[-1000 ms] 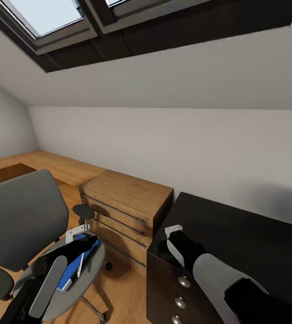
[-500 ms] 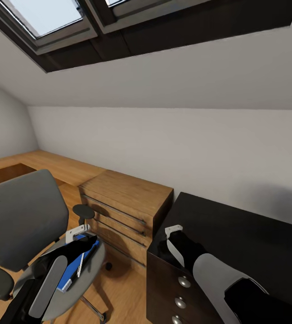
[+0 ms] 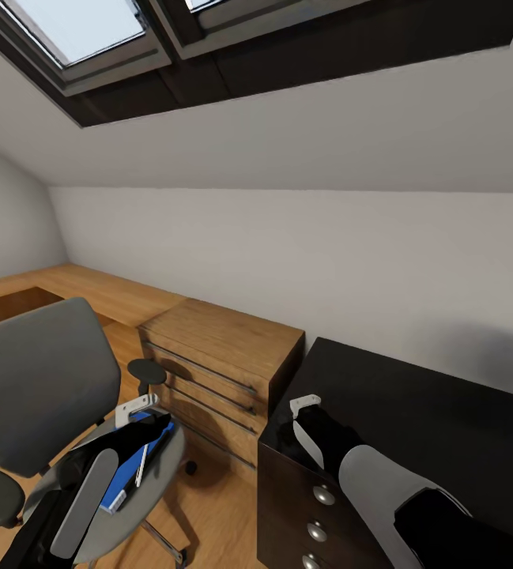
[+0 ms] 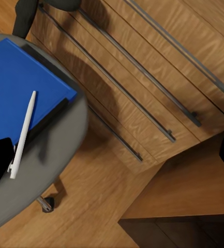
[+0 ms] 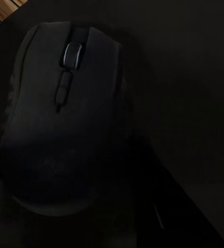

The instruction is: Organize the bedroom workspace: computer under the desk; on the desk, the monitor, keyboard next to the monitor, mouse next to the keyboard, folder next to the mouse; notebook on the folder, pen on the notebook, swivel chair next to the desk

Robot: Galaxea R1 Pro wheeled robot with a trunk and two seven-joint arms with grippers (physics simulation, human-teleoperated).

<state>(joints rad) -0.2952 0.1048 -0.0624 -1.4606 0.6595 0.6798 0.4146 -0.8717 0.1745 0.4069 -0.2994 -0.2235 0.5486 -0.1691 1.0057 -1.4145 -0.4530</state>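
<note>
Hovering my right gripper point(image 3: 294, 433) over the mouse point(image 5: 65, 119) on the dark cabinet point(image 3: 414, 427), jaws unreadable on both arms, pen point(image 4: 23, 135) lying across the folder point(image 4: 18, 88) on the swivel chair point(image 3: 39, 387).

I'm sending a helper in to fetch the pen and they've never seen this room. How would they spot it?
Find the grey swivel chair standing beside the wooden drawer chest. On its seat lies a bright blue folder, and the pen rests across that folder's edge, reaching onto the seat. It is the one slim white stick there, far shorter than the flat blue folder.
</note>
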